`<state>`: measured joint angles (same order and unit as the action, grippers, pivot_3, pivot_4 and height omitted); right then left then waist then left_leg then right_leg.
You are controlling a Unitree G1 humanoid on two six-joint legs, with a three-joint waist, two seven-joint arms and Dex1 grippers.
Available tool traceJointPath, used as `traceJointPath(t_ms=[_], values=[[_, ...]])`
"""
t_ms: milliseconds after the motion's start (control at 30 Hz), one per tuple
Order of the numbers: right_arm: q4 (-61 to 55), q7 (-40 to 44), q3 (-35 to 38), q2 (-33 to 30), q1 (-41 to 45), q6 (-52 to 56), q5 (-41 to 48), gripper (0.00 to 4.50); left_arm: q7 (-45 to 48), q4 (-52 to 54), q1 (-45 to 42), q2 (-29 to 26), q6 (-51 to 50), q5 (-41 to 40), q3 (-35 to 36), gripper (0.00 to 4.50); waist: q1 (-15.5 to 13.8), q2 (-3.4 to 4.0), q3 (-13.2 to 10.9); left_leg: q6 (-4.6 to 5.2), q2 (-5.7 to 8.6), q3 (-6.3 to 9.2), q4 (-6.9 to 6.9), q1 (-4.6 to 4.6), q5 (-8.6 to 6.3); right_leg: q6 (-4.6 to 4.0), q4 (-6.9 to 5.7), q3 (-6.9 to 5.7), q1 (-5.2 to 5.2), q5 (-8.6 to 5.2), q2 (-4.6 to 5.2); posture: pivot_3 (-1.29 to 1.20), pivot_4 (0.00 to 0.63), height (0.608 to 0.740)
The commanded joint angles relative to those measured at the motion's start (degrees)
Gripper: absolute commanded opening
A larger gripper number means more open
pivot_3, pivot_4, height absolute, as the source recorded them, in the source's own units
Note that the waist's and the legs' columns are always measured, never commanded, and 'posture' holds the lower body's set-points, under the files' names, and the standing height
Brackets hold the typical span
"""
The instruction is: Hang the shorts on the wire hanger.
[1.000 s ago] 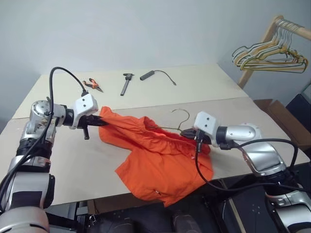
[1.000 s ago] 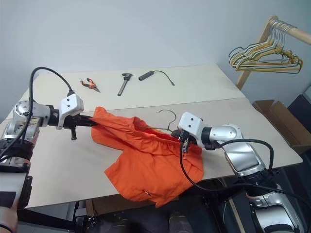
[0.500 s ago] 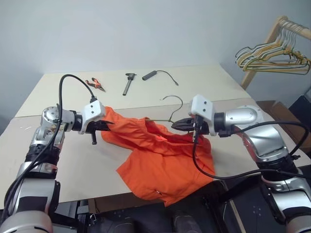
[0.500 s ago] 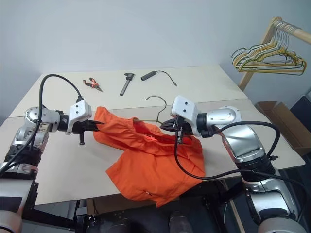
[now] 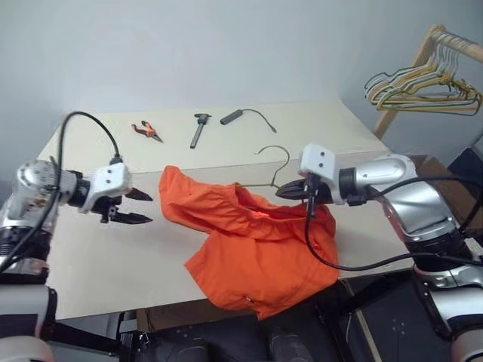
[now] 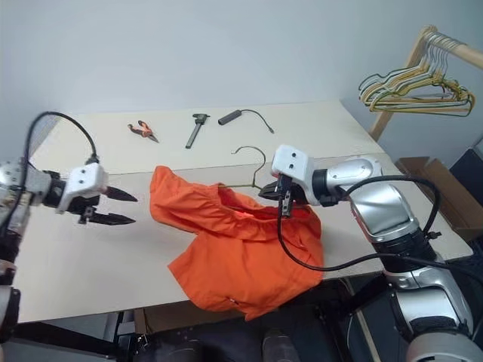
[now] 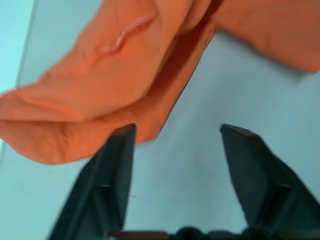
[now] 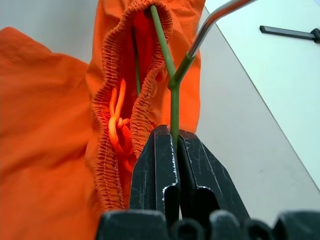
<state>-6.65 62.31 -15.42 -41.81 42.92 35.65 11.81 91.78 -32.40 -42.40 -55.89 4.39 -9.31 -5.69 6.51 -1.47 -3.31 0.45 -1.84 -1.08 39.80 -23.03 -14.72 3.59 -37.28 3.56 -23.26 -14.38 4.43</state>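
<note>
The orange shorts lie crumpled on the table, one leg hanging over the front edge. The wire hanger sticks out of the gathered waistband, hook up, most of it hidden inside the fabric. My right gripper is shut on the hanger's green wire at the waistband. My left gripper hovers open just left of the shorts' left corner, with nothing between its fingers.
Orange-handled pliers, a dark hand tool and a black cable with a cylindrical end lie at the table's far side. A bunch of hangers hangs on a wooden rack at the right. A cardboard box sits beyond the table's right edge.
My left gripper has let go of the shorts' left corner, opened and drawn back to the left. The right gripper has lifted the hanger slightly.
</note>
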Motion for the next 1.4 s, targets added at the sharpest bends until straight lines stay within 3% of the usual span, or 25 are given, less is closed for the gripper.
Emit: traceJointPath(t_ms=[33,67,233,467,600,967,1100,1233,1400], values=[[0.15,0.18,0.39,0.02,2.55,-0.70,-0.87,0.00,-2.52,9.04,-6.52,6.47,-8.28,-7.36,1.89,4.21,-0.92,-0.01,0.00,0.00,0.00,0.00,0.03,-0.01,0.00,0.00,0.01,0.00,0.02,0.00,0.00,-0.08,0.000,0.740],[0.27,0.20,0.29,0.17,2.78,-0.74,-1.01,0.00,-3.54,10.25,-7.35,8.30,-9.78,-7.68,1.82,4.46,-1.35,-0.02,0.01,0.00,0.01,0.02,0.06,-0.02,0.00,0.01,0.02,-0.04,0.06,0.00,0.02,-0.09,0.000,0.740],[-1.19,0.66,-0.26,0.08,3.45,-0.16,-0.87,0.00,-6.77,6.26,-10.61,17.93,-4.81,-0.22,-5.23,4.46,-1.09,0.02,0.11,0.00,0.00,0.03,0.07,0.04,0.00,0.01,0.04,-0.02,0.09,0.01,-0.05,-0.10,0.000,0.740],[-2.08,0.74,-0.26,0.39,4.01,0.38,-0.89,0.00,-6.87,-7.53,-16.63,23.21,3.39,8.27,-11.48,4.46,0.89,0.03,0.12,0.01,0.01,0.00,0.06,0.03,0.00,-0.02,0.05,0.07,0.03,0.03,-0.09,-0.12,0.000,0.740],[-3.05,0.31,0.01,0.56,3.79,0.97,-0.73,0.00,-9.09,-12.81,-18.64,24.88,5.92,11.01,-11.88,3.60,0.94,0.03,0.12,0.01,0.01,0.02,0.05,0.03,0.00,-0.01,0.07,0.07,0.04,0.02,-0.07,-0.14,0.000,0.740],[-4.46,0.03,0.55,0.44,3.43,2.26,0.07,0.00,-7.36,-12.89,-16.70,24.97,4.88,9.16,-8.97,0.03,1.82,0.03,0.12,0.01,0.02,0.07,0.06,-0.05,0.00,-0.01,0.06,0.03,0.01,0.02,-0.04,-0.14,0.000,0.740],[-4.67,-0.12,0.23,-0.03,3.29,1.22,-0.50,0.00,-6.71,-11.36,-15.75,25.02,2.28,7.69,-7.72,0.03,2.29,0.03,0.12,0.01,0.01,0.09,0.06,-0.04,0.00,-0.01,0.05,0.03,0.01,0.02,-0.04,-0.15,0.000,0.740],[-4.27,-2.23,1.20,-1.31,3.70,2.80,-2.08,1.09,-6.67,-10.44,-15.17,24.44,-1.01,6.64,-6.43,0.00,2.40,0.03,0.12,0.01,0.02,0.11,0.06,-0.04,0.00,-0.01,0.06,0.03,0.01,0.02,-0.04,-0.15,0.000,0.740],[-3.82,-2.95,9.19,-5.61,3.43,4.45,0.65,2.64,-7.30,-10.29,-14.78,23.82,-3.50,6.16,-5.48,0.00,2.35,0.03,0.12,0.01,0.03,0.12,0.06,-0.06,0.00,-0.01,0.06,0.03,0.00,0.02,-0.03,-0.16,0.000,0.740]])
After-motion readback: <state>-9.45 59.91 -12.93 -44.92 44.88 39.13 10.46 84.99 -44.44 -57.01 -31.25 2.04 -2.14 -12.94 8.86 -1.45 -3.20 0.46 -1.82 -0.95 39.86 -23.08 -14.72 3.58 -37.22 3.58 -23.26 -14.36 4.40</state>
